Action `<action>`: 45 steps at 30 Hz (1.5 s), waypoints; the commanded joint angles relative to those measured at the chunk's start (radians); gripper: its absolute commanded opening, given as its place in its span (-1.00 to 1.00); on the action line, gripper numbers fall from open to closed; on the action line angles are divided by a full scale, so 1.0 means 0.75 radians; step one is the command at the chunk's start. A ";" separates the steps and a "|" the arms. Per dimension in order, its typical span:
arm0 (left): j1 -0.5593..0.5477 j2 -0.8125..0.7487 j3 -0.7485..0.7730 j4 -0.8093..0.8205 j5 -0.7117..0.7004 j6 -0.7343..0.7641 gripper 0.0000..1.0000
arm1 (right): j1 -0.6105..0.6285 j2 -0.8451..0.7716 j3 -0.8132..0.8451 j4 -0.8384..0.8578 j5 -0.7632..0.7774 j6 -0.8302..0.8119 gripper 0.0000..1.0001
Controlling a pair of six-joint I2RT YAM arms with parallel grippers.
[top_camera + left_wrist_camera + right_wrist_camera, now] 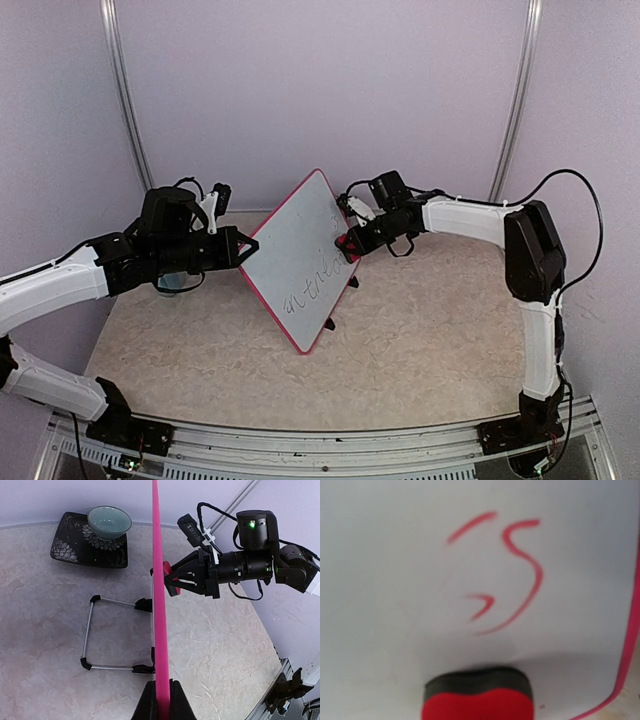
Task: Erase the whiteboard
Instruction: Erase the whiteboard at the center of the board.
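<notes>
- The whiteboard point(295, 255) is standing tilted on edge over the middle of the table point(430, 350), between the 2 arms. I cannot tell whether its lower corner is bearing on the table.
- The left end effector point(161, 689) is pinching the board's pink frame from the left side, with its jaws closed tight on the rim.
- The right end effector point(348, 243) is gripping the red eraser point(477, 700) in a narrow hold. The eraser's dark felt face is pressing against the board near the right edge.
- The right wrist view is showing red strokes point(522, 575) just ahead of the felt. The top view is showing dark handwriting point(312, 287) lower on the face. By my judgement, most of the wiping is not yet done.
- To wipe well, the eraser should be sliding flat, with its felt fully on the surface, in overlapping passes across the red marks and then down to the dark writing.
- The pressure should be staying moderate, because the push is going straight against the left pinch. Too much force is likely to be twisting the board out of that hold.
- Each pass should be stopping short of the frame so the felt is not catching on the rim.
</notes>
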 commanded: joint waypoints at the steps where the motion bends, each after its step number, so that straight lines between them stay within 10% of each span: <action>1: -0.031 0.023 -0.016 -0.045 0.148 0.091 -1.00 | 0.021 0.035 0.122 -0.008 -0.014 -0.009 -0.99; 11: -0.029 0.014 -0.028 -0.050 0.135 0.093 -1.00 | 0.013 0.144 0.410 -0.103 0.017 0.014 -0.98; 27: -0.027 0.009 -0.030 -0.043 0.143 0.096 -1.00 | 0.001 0.067 0.018 0.022 -0.009 0.002 -0.99; 45: -0.027 0.014 -0.030 -0.048 0.140 0.091 -1.00 | -0.003 0.190 0.472 -0.128 -0.009 0.000 -0.98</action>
